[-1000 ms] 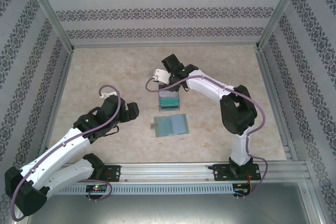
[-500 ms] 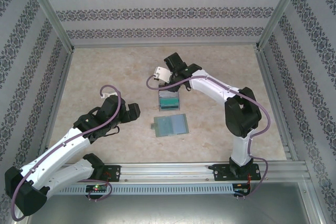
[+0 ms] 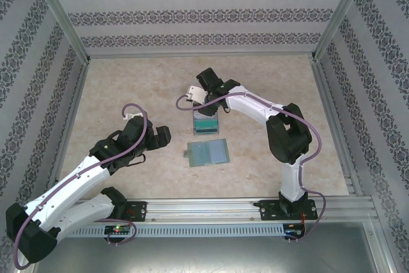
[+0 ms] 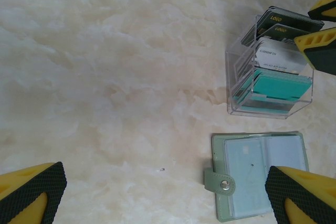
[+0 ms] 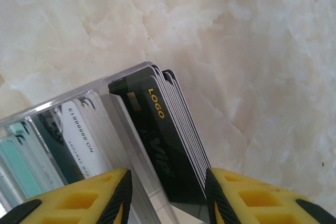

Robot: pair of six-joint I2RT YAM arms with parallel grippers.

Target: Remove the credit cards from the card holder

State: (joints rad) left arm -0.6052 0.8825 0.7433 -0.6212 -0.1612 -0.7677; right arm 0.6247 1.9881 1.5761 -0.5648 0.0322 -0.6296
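The credit cards [image 4: 278, 85] are stood on edge in a clear rack [image 4: 232, 77] on the marbled table [image 4: 115, 77]. Dark cards marked LOGO are set at the far end, white printed ones in the middle and teal ones at the near end (near meaning toward the arm bases). The card holder [image 4: 262, 174] is laid open and flat on the table just on the near side of the rack, apart from it. Its two pale glossy sleeves are turned upward and its snap tab [image 4: 220, 183] is stuck out to the left.

The right gripper [image 5: 168, 195] is positioned over the far end of the rack with its jaws apart, and the dark stack and a clear divider are straddled by its yellow fingers [image 5: 84, 200]. A gap can be seen between the cards and the finger on the left of the wrist view. Whether the other finger is touching the outermost dark card cannot be told, since the edges run together there.

The left gripper [image 3: 160, 135] is poised above bare table to the left of the card holder, not touching it, with its jaws spread wide and nothing between them.
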